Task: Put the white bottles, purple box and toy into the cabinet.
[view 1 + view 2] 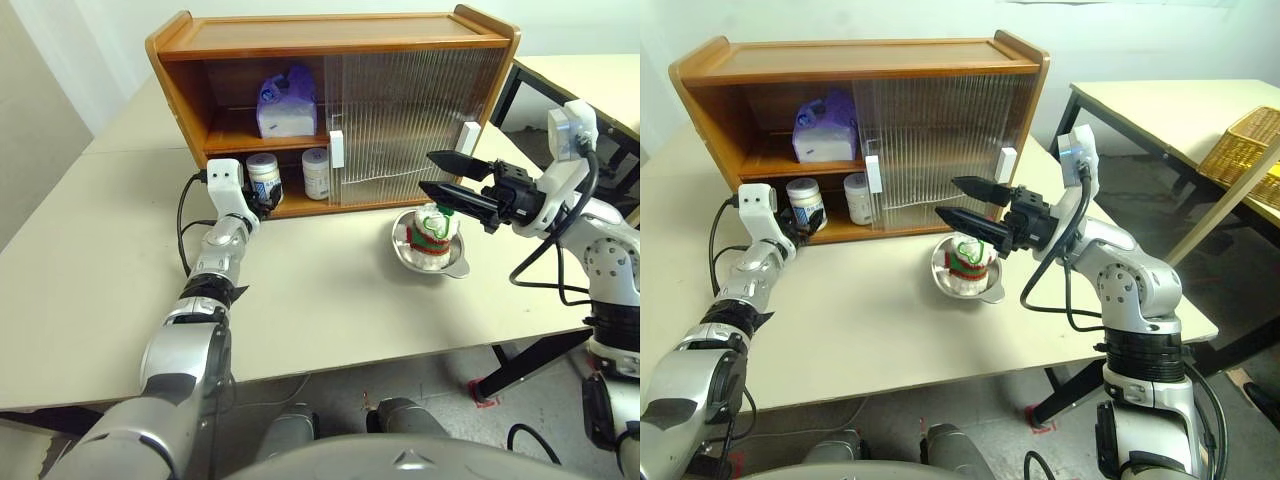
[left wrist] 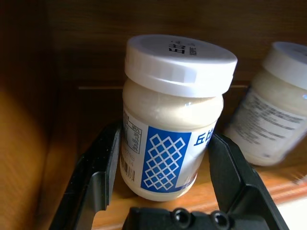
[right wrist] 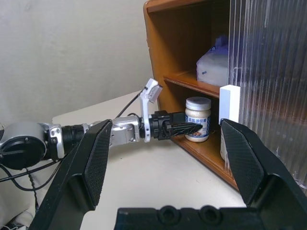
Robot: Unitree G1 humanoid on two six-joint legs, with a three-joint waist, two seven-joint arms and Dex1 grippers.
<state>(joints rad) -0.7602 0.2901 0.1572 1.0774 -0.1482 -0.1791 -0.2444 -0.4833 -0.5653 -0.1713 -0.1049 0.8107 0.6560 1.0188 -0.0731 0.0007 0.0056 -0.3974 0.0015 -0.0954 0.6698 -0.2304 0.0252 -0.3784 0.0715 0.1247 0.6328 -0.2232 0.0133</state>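
While the cabinet (image 1: pixel 330 105) stands on the worktop (image 1: pixel 90 290) with the purple box (image 1: pixel 287 102) on its upper shelf, both white bottles (image 1: pixel 264 177) sit on the lower shelf. One lies between the left gripper's (image 2: pixel 163 167) fingers, grasped. Spread and empty, the right gripper (image 1: pixel 452 178) hovers just above the toy (image 1: pixel 432 232) in a metal bowl (image 1: pixel 430 258).

Wood, plastic, steel — mostly smooth finishes.
You've a glossy brown wooden cabinet (image 1: pixel 300 45) with ribbed translucent plastic doors (image 1: pixel 400 110), smooth white plastic jars (image 2: pixel 172 120), a shiny round metal bowl (image 1: pixel 445 262) — holding a fluffy plush toy (image 1: pixel 432 232).
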